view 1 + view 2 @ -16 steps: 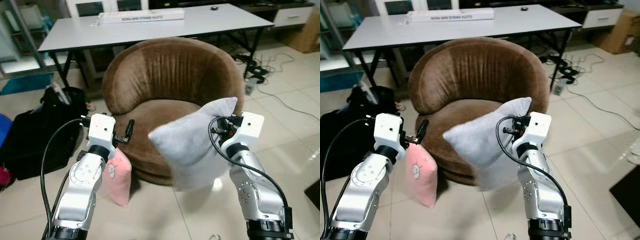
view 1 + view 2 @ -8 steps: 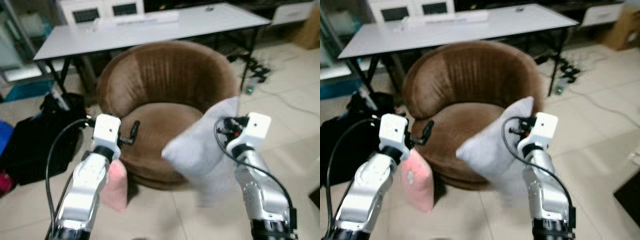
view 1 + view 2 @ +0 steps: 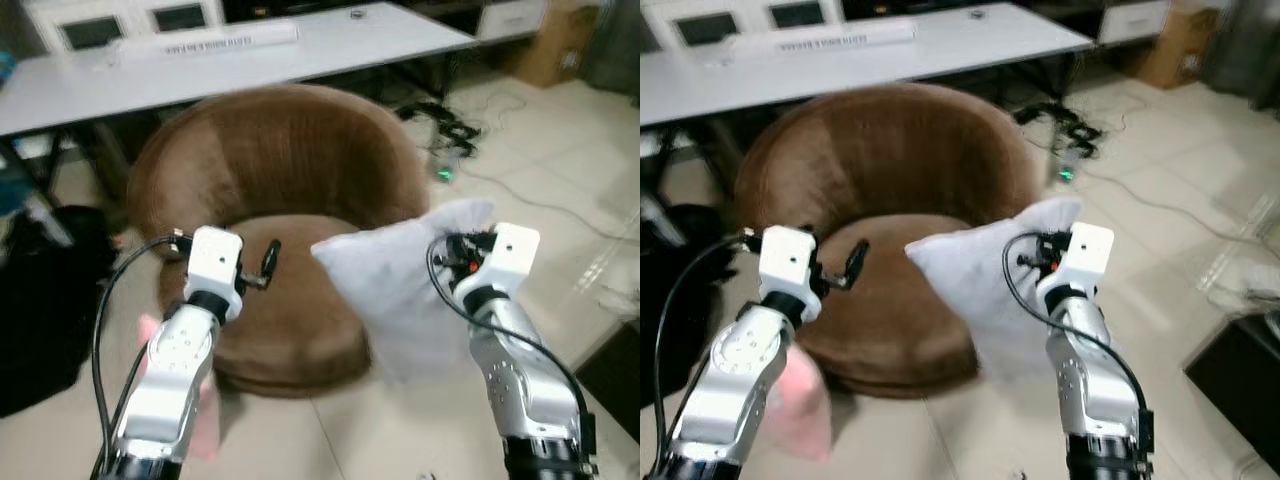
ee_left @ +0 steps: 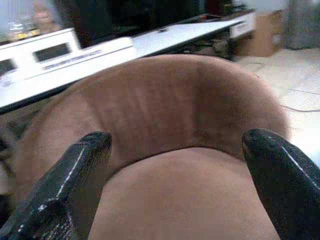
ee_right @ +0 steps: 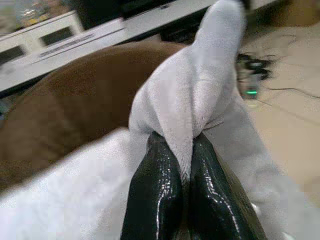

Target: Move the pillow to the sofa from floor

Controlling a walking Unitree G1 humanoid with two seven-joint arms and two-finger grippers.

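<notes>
Over the tiled floor (image 3: 560, 220), our right tool (image 5: 181, 165) pinches the grey fleece pillow's (image 3: 400, 290) corner, carrying it beside the round brown velvet sofa (image 3: 280, 180), while our left tool (image 3: 268, 262) hangs wide over its seat.

Looked like home living room doubling as work space. Round brown upholstered sofa chair (image 3: 275, 190) stood on glossy beige tiled floor (image 3: 560, 180). Long white surface (image 3: 250, 60) on black legs ran behind it, long white box (image 3: 205, 42) on top. Cables and power strip (image 3: 440, 125) lay on tiles to right. Black bag (image 3: 40, 300) sat left, cardboard box (image 3: 550, 50) and white cabinet (image 3: 510, 15) at back.
</notes>
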